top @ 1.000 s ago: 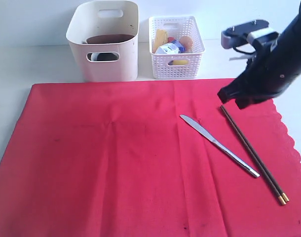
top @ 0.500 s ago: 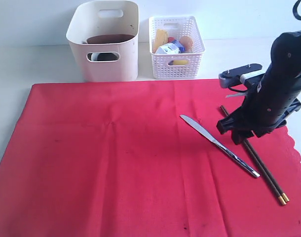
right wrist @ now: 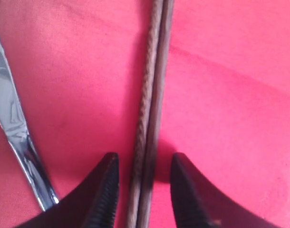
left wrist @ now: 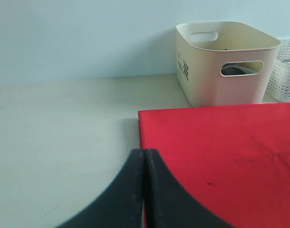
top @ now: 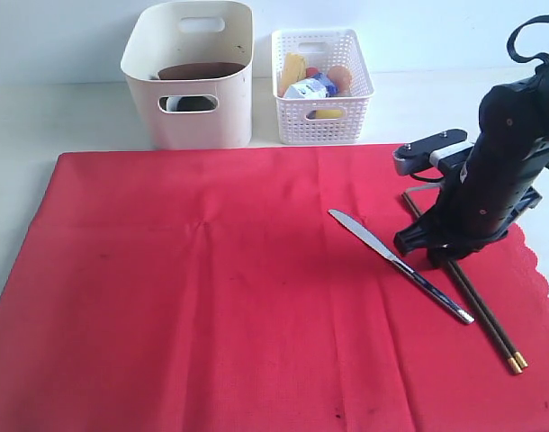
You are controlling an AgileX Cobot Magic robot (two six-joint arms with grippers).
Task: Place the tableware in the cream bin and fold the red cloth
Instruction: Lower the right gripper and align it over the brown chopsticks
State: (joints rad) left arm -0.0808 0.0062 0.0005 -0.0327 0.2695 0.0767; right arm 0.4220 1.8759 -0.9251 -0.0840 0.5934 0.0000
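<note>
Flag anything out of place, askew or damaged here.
Nothing looks spilled or damaged. The knife and chopsticks lie diagonally on the red cloth, outside the cream bin; the right pincer straddles the chopsticks.

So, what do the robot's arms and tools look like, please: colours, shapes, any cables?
The right arm is glossy black with small pale screws; a silver-grey bracket sits on its wrist and a black cable loops above. The right tool has two black tapering fingers with ribbed inner faces. The left tool shows two smooth, curved black fingers.
</note>
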